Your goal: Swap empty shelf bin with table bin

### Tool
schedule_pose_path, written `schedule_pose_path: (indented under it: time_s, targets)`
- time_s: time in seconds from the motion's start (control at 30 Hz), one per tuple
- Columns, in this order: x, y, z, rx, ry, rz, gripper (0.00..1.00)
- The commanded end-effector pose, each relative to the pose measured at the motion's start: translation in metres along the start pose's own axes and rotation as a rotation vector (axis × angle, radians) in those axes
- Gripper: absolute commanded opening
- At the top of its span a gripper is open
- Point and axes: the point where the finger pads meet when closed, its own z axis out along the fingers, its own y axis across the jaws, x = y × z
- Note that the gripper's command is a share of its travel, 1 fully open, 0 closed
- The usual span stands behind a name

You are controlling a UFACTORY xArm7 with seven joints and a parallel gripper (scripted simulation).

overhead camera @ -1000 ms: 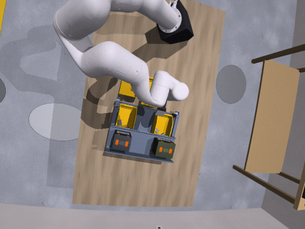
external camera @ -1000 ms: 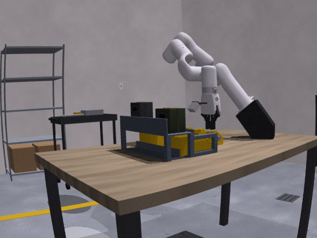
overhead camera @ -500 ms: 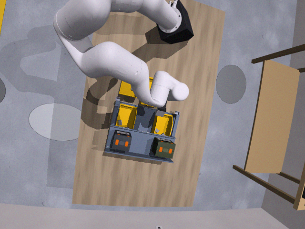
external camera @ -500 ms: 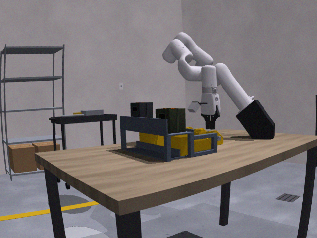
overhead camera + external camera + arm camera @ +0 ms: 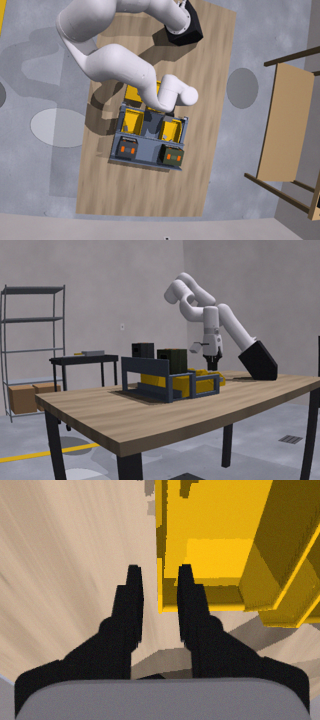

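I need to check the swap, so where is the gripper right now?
In the exterior view the gripper hangs just above the yellow bin on the table, beyond the shelf; the wrist view shows its fingers straddling that bin's wall.

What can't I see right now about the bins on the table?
Top view: the arm covers most of both yellow bins, so which one holds parts is hidden.
Exterior view: the shelf screens their insides.
Wrist view: the near bin runs off the frame edge; contents unseen.
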Motion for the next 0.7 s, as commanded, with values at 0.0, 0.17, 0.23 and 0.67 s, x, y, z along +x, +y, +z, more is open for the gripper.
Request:
schedule_pose_path:
  time_s: [0.0,0.17,0.23,0.67]
  targets:
    - [0.001,-0.001,0.0,0.002,0.003,-0.001,0.26]
    - [0.001,-0.001,0.003,0.002,0.003,-0.001,0.26]
    - [0.001,-0.001,0.005,0.002,0.003,-0.001,0.26]
    - [0.001,-0.001,0.019,0.002,0.003,-0.001,0.26]
